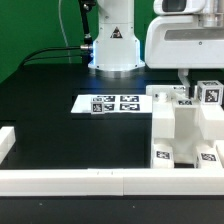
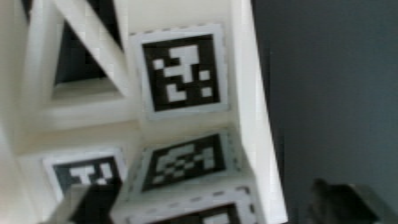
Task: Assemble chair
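Note:
The chair's white blocky pieces (image 1: 185, 125) stand grouped at the exterior view's right, each with black-and-white tags. One tagged block (image 1: 209, 94) sticks up at the back of the group. My gripper (image 1: 186, 90) hangs over the group, its fingers reaching down to the top of the pieces. In the wrist view a white chair piece (image 2: 187, 90) with several tags fills the frame very close. My gripper (image 2: 214, 206) straddles its lower end. One dark finger (image 2: 80, 205) touches the piece. The other finger (image 2: 349, 203) stands a little apart from its edge. The jaws are open.
The marker board (image 1: 115, 103) lies flat on the black table to the exterior view's left of the chair pieces. Long white border rails run along the front (image 1: 80, 181) and the left edge (image 1: 6, 142). The robot base (image 1: 115, 45) stands at the back.

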Controlling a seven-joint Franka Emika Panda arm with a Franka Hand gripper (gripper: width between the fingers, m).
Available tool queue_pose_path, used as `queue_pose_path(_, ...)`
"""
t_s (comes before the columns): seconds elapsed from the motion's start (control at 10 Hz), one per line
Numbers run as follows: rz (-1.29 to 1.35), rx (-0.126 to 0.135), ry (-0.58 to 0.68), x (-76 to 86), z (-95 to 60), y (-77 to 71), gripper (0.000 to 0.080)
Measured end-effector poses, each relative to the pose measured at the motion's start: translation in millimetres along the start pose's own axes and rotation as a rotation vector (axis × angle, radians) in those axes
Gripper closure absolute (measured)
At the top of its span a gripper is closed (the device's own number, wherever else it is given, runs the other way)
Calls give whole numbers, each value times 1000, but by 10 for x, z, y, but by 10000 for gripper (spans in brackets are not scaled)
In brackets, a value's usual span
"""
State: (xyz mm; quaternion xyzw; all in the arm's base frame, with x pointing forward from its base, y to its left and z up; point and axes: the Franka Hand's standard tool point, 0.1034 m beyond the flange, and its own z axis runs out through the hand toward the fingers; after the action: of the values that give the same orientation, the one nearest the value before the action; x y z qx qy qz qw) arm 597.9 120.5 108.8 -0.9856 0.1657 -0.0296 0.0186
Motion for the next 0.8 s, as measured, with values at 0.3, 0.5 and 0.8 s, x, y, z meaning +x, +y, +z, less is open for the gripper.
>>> queue_pose_path(0.3, 286, -14, -18, 4, 10, 34, 537)
queue_pose_path(0.5, 507, -16, -18, 4, 12, 41, 537)
queue_pose_path(0.8, 1050, 4, -34, -6, 14, 53, 537)
